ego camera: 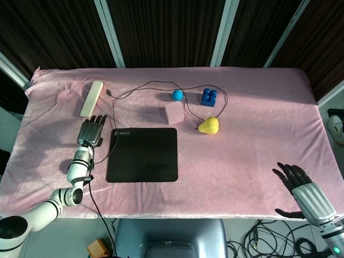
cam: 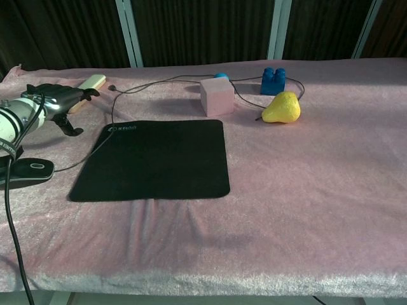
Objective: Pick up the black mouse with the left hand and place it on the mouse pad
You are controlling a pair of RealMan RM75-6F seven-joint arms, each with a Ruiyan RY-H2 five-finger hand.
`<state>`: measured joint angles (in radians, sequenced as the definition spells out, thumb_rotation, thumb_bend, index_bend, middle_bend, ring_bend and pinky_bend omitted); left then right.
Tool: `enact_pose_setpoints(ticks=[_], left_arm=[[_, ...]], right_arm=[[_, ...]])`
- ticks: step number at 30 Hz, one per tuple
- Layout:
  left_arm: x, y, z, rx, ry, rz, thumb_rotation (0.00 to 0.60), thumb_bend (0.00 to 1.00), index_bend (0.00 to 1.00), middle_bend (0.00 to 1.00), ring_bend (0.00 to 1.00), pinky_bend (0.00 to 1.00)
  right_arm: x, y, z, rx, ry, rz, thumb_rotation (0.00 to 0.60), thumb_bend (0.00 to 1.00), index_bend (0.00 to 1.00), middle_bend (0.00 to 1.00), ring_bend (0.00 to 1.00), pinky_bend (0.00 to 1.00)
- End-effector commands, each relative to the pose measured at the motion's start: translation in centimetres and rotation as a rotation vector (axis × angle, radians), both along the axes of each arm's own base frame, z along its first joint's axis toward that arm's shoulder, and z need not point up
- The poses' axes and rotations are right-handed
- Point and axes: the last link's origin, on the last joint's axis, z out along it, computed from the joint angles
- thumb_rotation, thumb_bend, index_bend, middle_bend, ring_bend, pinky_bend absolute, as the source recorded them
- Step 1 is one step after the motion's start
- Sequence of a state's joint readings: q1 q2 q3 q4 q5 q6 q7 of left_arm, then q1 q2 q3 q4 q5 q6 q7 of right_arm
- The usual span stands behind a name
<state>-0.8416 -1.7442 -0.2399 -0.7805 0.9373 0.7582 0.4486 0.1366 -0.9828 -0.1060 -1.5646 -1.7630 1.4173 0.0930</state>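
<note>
A surface [ego camera: 258, 140] draped in pink velvety cloth carries a handful of small things, seen from above and from chest height.

The mouse [cam: 28, 170] lies at the left edge of the chest view, on the cloth just left of the pad [ego camera: 143, 155] and not on it. It is black, low and flat-looking, with a glossy top and a small pale oval ring marked on it. A thin dark cable [ego camera: 161, 85] runs from it along the pad's left side, then loops across the back of the surface past the far objects. In the head view the mouse is hidden under the left arm.

The pad is a black rectangle with rounded corners and a small pale logo at its far left corner. Nothing but the cable rests on it.

The left hand [ego camera: 92, 130] hovers above the cloth just left of the pad's far left corner, beyond the mouse. Its fingers [ego camera: 97, 121] stretch forward, side by side, with the thumb hanging down in the chest view. It holds nothing and does not touch the mouse.

The right hand [ego camera: 294, 178] sits at the near right edge of the surface, well apart from everything, fingers spread and empty.

Behind the pad stands a pink cube [ego camera: 174, 113]. To its right lies a yellow pear [ego camera: 208, 126]. Farther back are a blue ball [ego camera: 177, 95] and a blue brick [ego camera: 209, 96]. A cream bar [ego camera: 91, 98] lies at the far left, beyond the left hand.
</note>
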Motion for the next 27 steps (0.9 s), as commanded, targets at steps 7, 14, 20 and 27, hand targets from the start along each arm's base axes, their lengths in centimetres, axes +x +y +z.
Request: enact_pose_setpoints(ticks=[7, 14, 20, 27], left_arm=[[0.1, -0.2, 0.1, 0.007, -0.014, -0.009, 0.6, 0.34, 0.09, 0.12, 0.12, 0.29], [0.2, -0.3, 0.6, 0.026, -0.038, -0.019, 0.6, 0.28, 0.09, 0.11, 0.11, 0.28], [0.0, -1.1, 1.1, 0.028, -0.068, -0.032, 0.6, 0.2, 0.08, 0.07, 0.08, 0.22], [-0.2, -3.6, 2.9, 0.002, -0.163, -0.04, 0.6, 0.12, 0.05, 0.03, 0.05, 0.2]], right_arm=[[0.0, 0.0, -0.2, 0.01, 0.009, 0.003, 0.6, 0.05, 0.0, 0.0, 0.01, 0.19], [0.0, 0.0, -0.2, 0.01, 0.009, 0.003, 0.6, 0.05, 0.0, 0.0, 0.01, 0.19], [0.0, -0.1, -0.3, 0.015, 0.009, 0.005, 0.6, 0.05, 0.0, 0.0, 0.01, 0.19], [0.0, -0.2, -0.4, 0.025, 0.014, 0.006, 0.6, 0.04, 0.0, 0.0, 0.01, 0.19]])
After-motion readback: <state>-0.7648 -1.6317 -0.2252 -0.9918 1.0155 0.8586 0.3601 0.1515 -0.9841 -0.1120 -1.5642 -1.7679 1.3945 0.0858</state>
